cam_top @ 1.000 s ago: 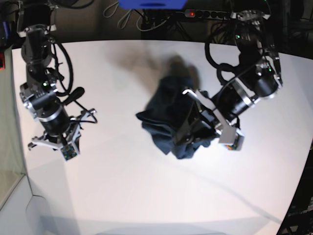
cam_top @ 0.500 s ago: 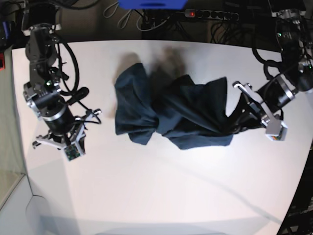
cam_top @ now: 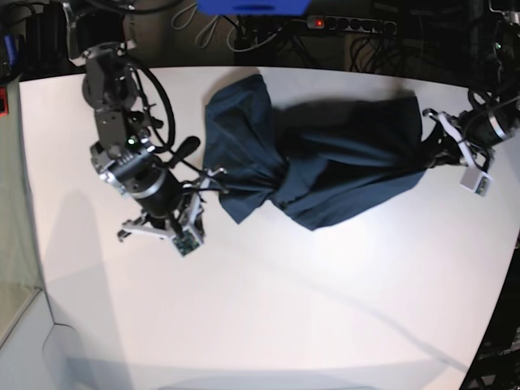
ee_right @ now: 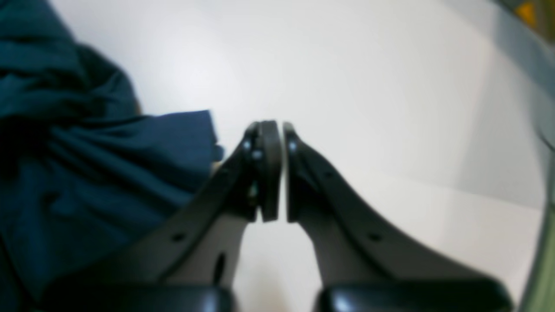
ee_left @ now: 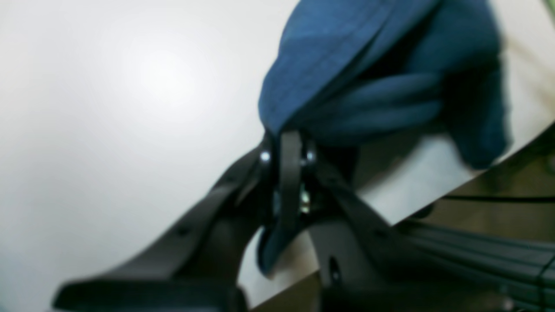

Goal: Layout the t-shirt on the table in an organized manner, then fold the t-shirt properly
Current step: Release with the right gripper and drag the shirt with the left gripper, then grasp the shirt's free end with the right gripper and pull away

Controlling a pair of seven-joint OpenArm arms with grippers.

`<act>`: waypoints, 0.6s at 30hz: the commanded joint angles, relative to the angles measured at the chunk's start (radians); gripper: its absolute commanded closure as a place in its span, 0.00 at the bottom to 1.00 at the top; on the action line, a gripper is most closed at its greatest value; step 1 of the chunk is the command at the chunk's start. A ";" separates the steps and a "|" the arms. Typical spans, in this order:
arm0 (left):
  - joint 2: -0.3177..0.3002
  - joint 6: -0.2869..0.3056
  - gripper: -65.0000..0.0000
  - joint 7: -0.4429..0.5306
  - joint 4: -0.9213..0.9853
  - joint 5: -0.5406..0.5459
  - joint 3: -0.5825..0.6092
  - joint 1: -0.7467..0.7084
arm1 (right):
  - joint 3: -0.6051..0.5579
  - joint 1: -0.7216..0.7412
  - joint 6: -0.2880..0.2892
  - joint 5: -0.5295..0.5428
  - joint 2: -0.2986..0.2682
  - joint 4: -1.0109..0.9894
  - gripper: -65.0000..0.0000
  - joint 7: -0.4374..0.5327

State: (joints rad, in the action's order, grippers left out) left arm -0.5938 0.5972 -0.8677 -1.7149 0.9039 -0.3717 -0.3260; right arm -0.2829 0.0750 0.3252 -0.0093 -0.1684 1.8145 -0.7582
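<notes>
Cloth that sat bunched in a heap a second ago now stretches across the far half of the table: the left tool, clenched on one end of the t-shirt, has dragged that end out toward its own side of the table, and the wrist view shows the navy fabric pinched between its closed fingers with a fold spilling past them. The right tool has meanwhile swung in from well apart and now sits just beside the shirt's other end; its fingers stand a sliver apart with nothing between them, the cloth lying just to one side of them. So the shirt is longer but not flat, twisted at the waist between the two tools and rumpled at both ends. Laying out looks only begun: the right tool probably needs to take the near end so both can pull the twist out.
</notes>
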 commanded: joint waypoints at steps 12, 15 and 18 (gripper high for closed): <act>0.084 0.005 1.00 0.023 -0.001 -0.266 -0.013 0.011 | -0.201 0.035 -0.005 0.010 -0.016 -0.034 0.64 0.027; 0.084 0.005 1.00 0.023 -0.001 -0.274 -0.013 0.011 | -0.227 0.033 -0.005 0.010 -0.021 -0.035 0.59 0.026; 0.084 0.005 1.00 0.023 -0.001 -0.274 -0.013 0.011 | -0.287 0.032 -0.005 0.010 -0.049 -0.035 0.57 0.026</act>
State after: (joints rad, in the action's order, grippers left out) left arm -0.4927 0.5991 -0.8635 -1.7023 0.6201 -0.3725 -0.3214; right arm -0.5705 0.0902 0.3252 -0.0032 -0.2203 1.7615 -0.7563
